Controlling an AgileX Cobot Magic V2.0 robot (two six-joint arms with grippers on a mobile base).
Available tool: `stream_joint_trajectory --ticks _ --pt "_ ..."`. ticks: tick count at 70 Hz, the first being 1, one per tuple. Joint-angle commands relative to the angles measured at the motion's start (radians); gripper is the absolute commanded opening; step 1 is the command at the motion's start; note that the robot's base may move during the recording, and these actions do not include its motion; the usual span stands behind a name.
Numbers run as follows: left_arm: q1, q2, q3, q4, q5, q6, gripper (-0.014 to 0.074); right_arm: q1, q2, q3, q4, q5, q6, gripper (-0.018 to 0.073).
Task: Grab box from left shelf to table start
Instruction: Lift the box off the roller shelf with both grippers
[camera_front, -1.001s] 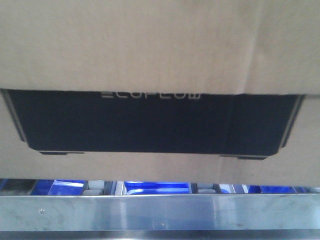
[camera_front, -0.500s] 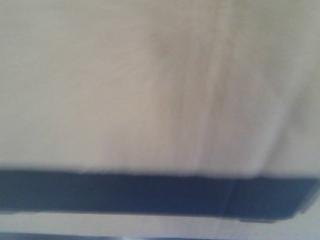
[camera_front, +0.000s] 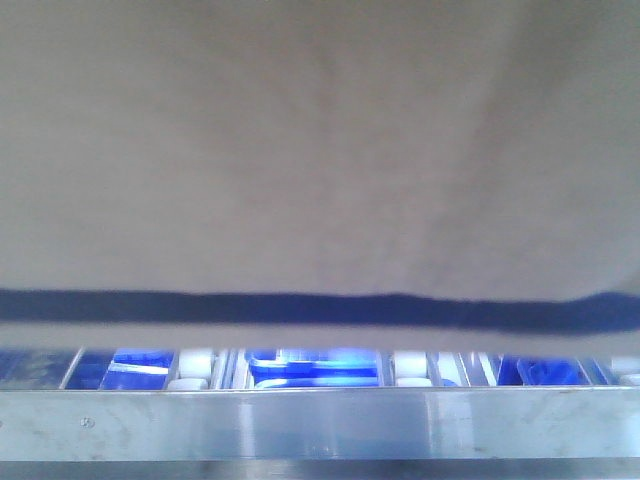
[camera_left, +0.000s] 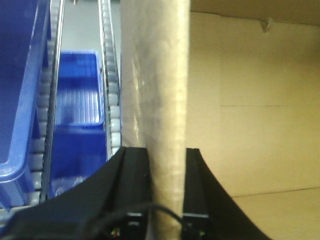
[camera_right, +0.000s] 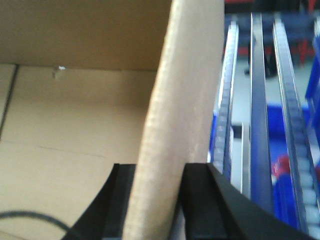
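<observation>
The box (camera_front: 320, 150) blocks nearly the whole front, leaving only a thin gap above the shelf rail (camera_front: 320, 425), with blue bins (camera_left: 75, 95) close at its left and roller tracks (camera_right: 224, 100) at its right.

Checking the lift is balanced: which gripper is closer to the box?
Neither, it's a tie: the left gripper has its fingers pinching the left wall of the box; the right gripper pinches the right wall. Both touch cardboard.

The cardboard box (camera_front: 320, 150) is plain tan-brown, with a black band (camera_front: 320, 308) low on its face. The shelf rail (camera_front: 320, 425) is brushed silver, the rollers (camera_front: 197, 362) white, the bins (camera_left: 77, 90) deep blue. The left gripper (camera_left: 166, 162) and right gripper (camera_right: 156, 175) are black.
</observation>
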Motion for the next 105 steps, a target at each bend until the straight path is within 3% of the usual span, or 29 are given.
stream_joint_trajectory --ticks 1,82,105 --pt "-0.005 -0.021 -0.038 -0.007 -0.157 -0.004 -0.0091 -0.005 -0.027 -0.026 -0.098 -0.147 -0.015 0.0059" --pt "-0.005 -0.037 -0.038 -0.022 -0.149 -0.003 -0.0092 -0.006 -0.067 -0.021 -0.098 -0.138 -0.016 0.0059" --pt "-0.098 -0.034 0.015 -0.014 -0.156 -0.003 -0.0092 -0.008 -0.067 -0.021 -0.098 -0.138 -0.016 0.0059"
